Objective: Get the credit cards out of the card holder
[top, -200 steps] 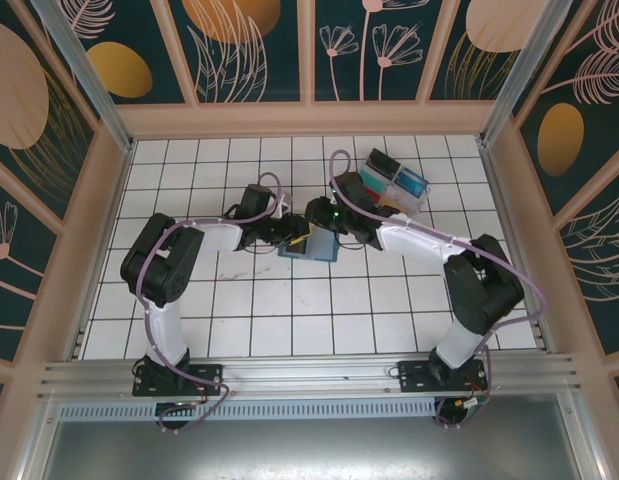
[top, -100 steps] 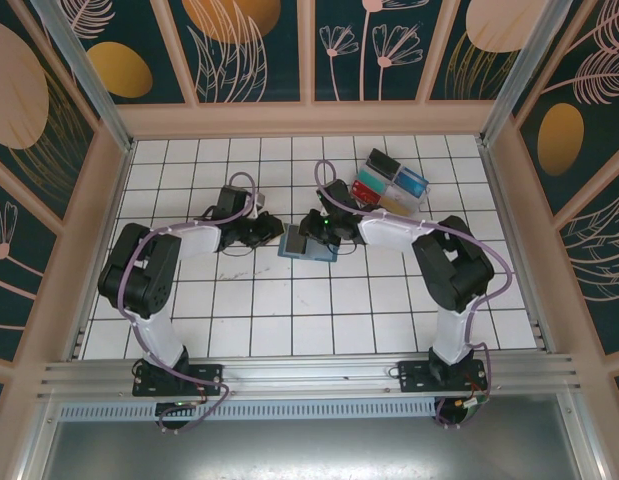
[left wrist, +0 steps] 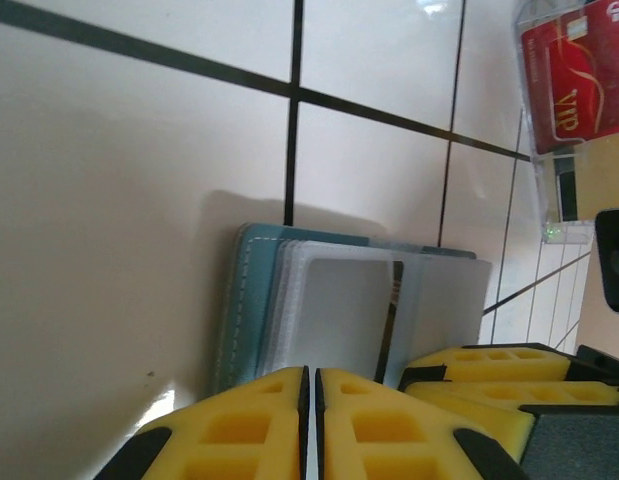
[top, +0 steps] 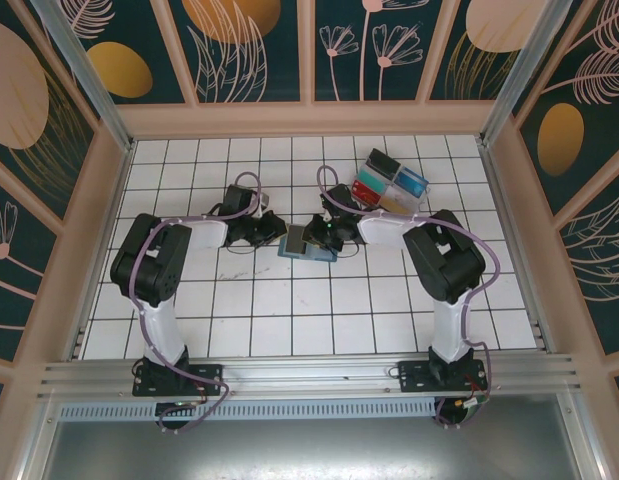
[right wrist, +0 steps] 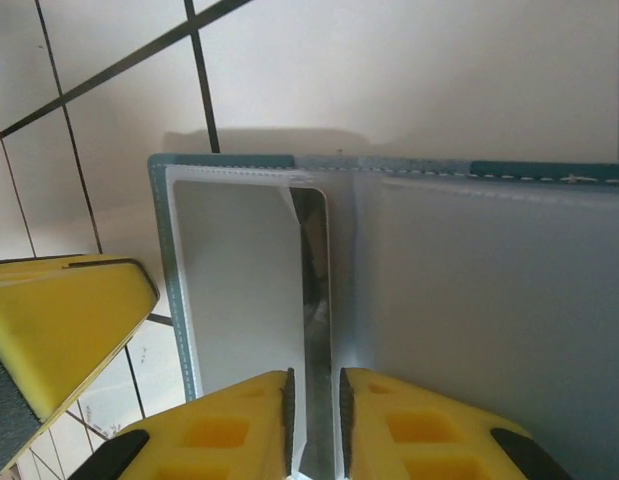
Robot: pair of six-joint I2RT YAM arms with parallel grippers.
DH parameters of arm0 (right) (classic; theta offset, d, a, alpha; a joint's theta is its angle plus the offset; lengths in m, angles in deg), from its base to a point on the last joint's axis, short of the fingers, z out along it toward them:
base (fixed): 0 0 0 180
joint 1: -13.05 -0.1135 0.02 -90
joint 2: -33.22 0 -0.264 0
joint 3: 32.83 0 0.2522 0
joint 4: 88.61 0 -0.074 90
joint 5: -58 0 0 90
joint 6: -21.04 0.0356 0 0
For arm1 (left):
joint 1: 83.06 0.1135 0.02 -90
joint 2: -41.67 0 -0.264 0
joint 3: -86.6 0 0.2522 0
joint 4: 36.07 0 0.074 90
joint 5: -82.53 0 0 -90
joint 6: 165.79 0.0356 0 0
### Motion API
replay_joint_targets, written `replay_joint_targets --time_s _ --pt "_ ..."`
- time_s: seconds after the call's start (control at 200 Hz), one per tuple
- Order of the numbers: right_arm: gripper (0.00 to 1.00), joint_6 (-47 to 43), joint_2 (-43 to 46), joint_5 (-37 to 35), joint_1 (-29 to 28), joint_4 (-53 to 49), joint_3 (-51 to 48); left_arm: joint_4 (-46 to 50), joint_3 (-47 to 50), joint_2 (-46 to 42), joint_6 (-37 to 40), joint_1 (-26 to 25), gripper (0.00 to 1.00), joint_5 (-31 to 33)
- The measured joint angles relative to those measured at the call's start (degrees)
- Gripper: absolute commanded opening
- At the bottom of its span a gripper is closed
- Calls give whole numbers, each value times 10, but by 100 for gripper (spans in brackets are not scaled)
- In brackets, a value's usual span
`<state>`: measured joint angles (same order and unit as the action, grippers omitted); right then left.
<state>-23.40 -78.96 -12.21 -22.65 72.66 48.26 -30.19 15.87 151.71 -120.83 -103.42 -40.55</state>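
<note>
Right wrist: we judge the pull needs one arm pinning the card holder (right wrist: 469, 300), open flat on the tiles (right wrist: 389, 70), while the other pinches a card edge only. Right gripper (right wrist: 314, 410) narrow, astride the centre fold, grip unclear. Left gripper (left wrist: 311, 420) closed, nothing seen between, at the holder's edge.

Blue-grey card holder (top: 301, 251) lying on a white tiled table (top: 289, 320), left gripper (top: 268, 232) sitting just left of the card holder, right gripper (top: 316, 235) overlapping its far right part, clear tray (top: 391, 184) with coloured compartments sitting beyond it, to the right.
</note>
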Motion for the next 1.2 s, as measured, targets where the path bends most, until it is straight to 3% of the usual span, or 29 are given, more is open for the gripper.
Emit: replay_joint_targets --time_s 0.626,0.831,1.201 --pt "19 0 -11 31 6 43 -15 -27 17 13 -2 -5 10 2" --pt "0 -2 -11 44 12 59 -26 -45 27 12 -2 -5 12 4" --pt "0 -3 21 52 21 96 -74 -21 18 7 8 -10 20 21"
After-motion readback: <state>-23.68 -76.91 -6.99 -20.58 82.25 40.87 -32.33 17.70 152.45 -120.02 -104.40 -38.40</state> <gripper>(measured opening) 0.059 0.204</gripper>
